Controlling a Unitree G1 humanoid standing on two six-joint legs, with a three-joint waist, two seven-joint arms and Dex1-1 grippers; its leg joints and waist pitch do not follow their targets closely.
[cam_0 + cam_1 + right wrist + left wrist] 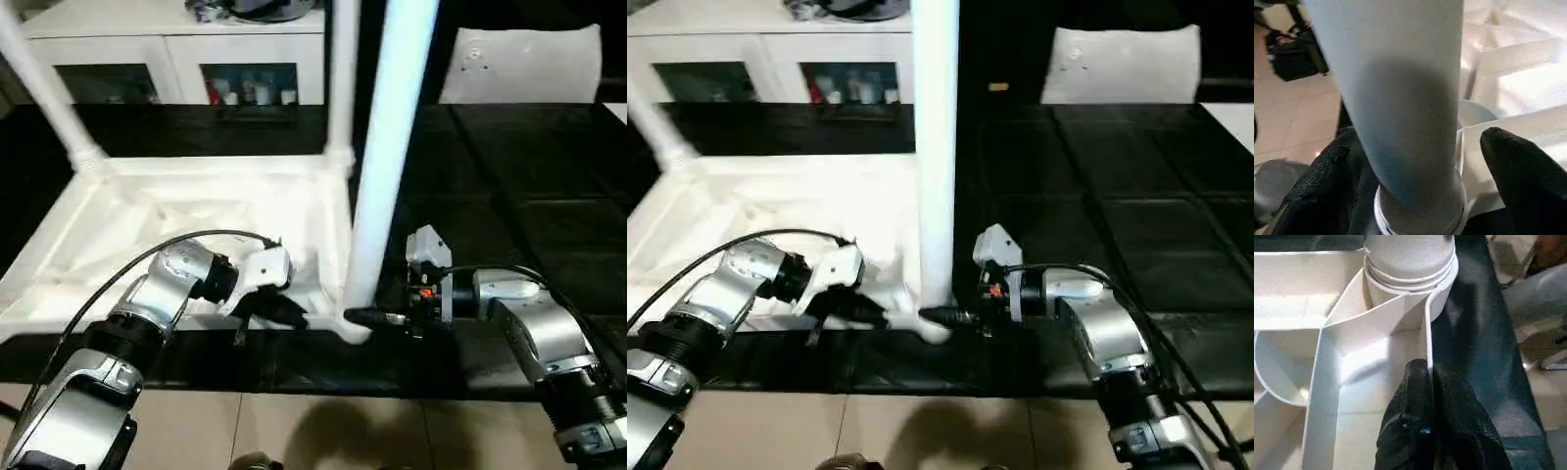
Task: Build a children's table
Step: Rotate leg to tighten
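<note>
Black cloth covers our desk (509, 176), and a white cabinet (176, 59) stands behind it. We see the tabletop (147, 215) lying upside down at the desk's near edge, with legs standing up in its corners. Our left claw (1430, 377) is clenched on the tabletop's thin side wall. Our right claw (1415, 171) is spread around the near leg (387, 147), just above its socket (1410, 279).

Lab-like room: black-covered work table (509, 176)
</note>
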